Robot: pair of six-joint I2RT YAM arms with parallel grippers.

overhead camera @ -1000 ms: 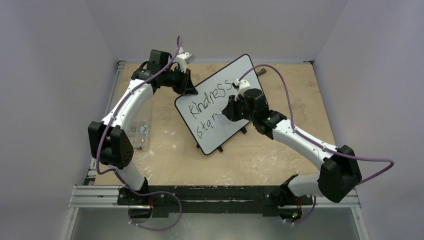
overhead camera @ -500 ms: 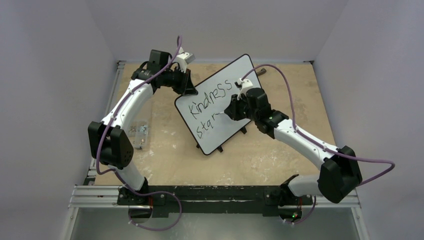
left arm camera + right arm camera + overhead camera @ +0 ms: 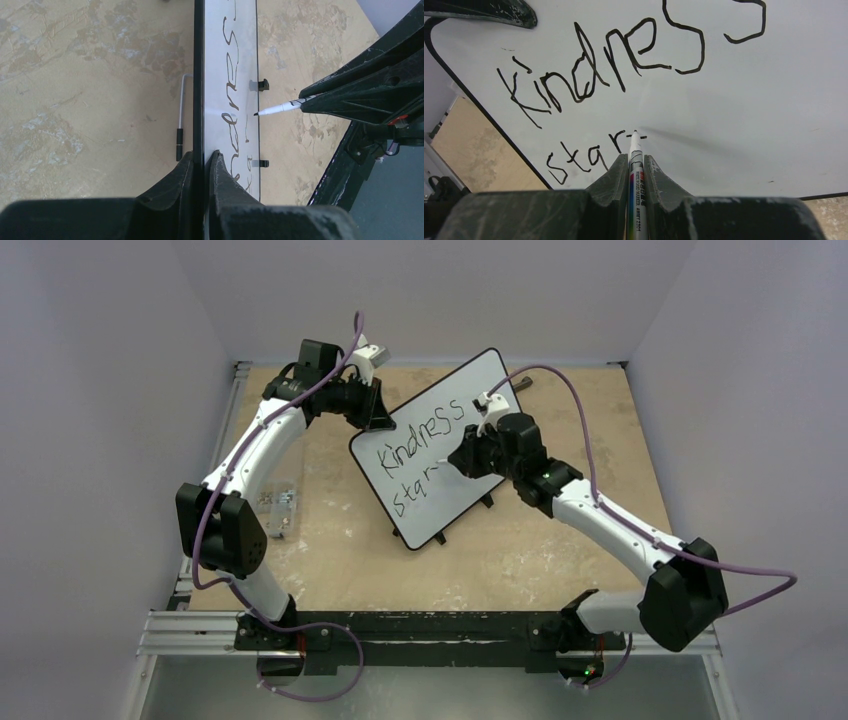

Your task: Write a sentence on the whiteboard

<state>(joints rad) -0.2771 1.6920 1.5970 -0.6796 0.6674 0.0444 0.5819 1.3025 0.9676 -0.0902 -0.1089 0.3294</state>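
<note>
The right gripper [image 3: 462, 462], jaws clamped on a marker [image 3: 636, 165], has slid a little to the right along the second line of the whiteboard [image 3: 488, 375] over the last second; a short horizontal stroke now shows just after "star", where a second ago the line ended at the "r"; the marker's tip sits on that stroke in the right wrist view, though whether it presses on the surface or hovers just off it cannot be told. The stroke looks like the crossbar of a "t", so the word "start" is likely being finished. The sentence [image 3: 415, 440] so far reads "Kindness" on the upper line and "star-" below it, in black; it looks unfinished, with bare board to the right of both lines. The whiteboard stands tilted on its small black feet near the middle of the table [image 3: 560, 540], turned at an angle to the arms; the left gripper [image 3: 202, 165] is closed tight on the board's top edge near its upper-left corner, rim between its fingers, steadying it; it has not moved in that second.
</note>
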